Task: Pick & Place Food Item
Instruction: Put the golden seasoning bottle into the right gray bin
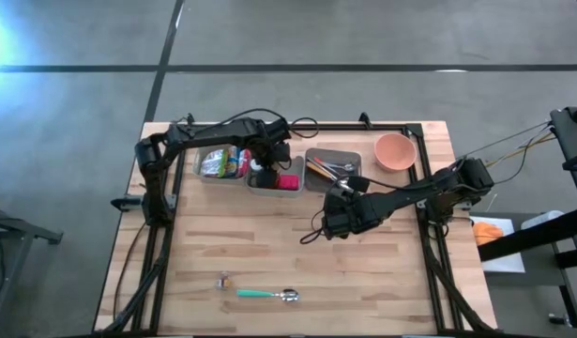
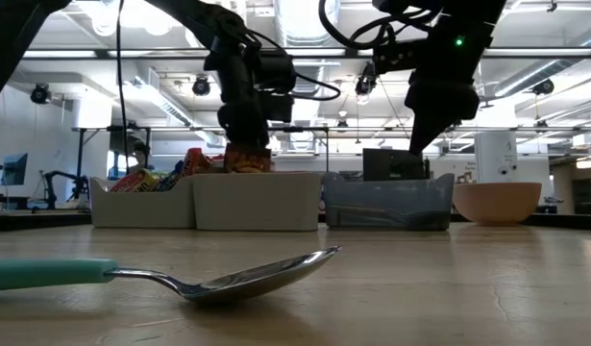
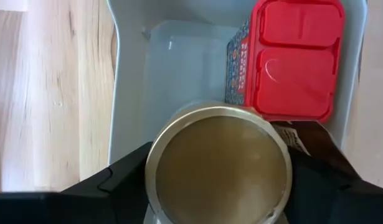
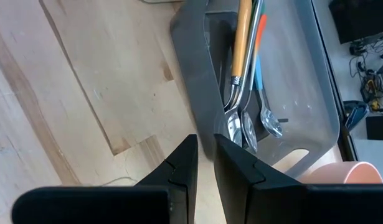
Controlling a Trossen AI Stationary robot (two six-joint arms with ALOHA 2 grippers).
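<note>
Left wrist view: my left gripper (image 3: 216, 186) jaws wide around round metal can (image 3: 219, 163) sides, over white bin (image 3: 126, 81); rigid, slippery, probably heavy.

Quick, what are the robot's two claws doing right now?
Left gripper: jaws wide around a round can, over the white bin.
Right gripper: nearly shut, on the rim of the utensil bin.

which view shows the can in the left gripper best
The left wrist view: the can is in its lower middle, round top toward the camera, between the left gripper's fingers over the white bin. The high view hides it under the arm. The low view shows little of it above the bin wall. The right wrist view misses it.
</note>
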